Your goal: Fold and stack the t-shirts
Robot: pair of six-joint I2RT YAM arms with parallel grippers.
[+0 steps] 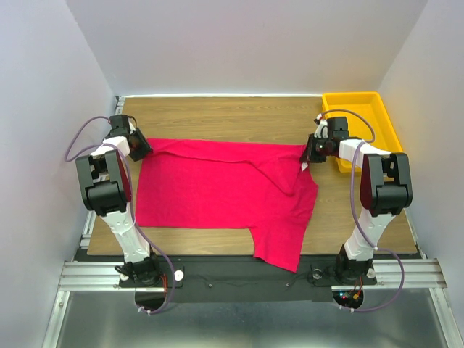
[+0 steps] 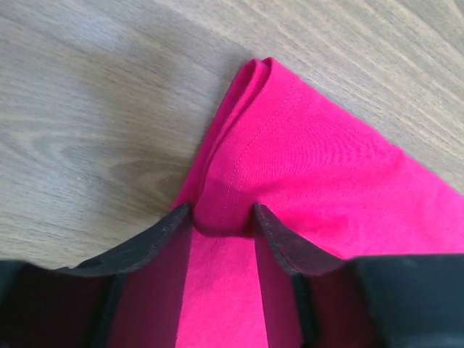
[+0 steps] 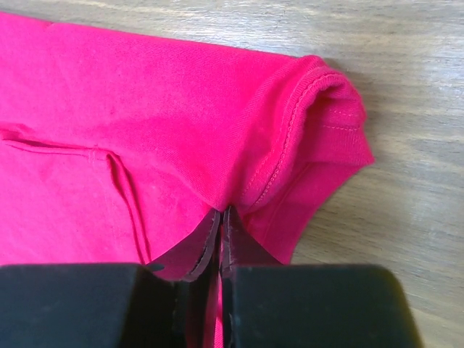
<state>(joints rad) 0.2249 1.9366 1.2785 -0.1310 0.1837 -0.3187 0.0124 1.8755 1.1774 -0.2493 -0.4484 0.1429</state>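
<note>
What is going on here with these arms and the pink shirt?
Two robot arms are working on a crimson-pink t-shirt spread on the table. The right gripper is shut on its far right corner, near the yellow tray. The left gripper has cloth of the far left corner between its fingers; a firm grip is not clear.

Wooden table [image 1: 217, 116], pale walls [image 1: 254, 43]

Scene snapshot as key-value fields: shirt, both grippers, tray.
t-shirt: crimson-pink, spread mostly flat on the wooden table
left gripper: fingers either side of a fold at the shirt's far left corner; unclear whether clamped
right gripper: shut on the shirt's far right corner, by a stitched hem
yellow tray: far right of the table, apart from the shirt
</note>
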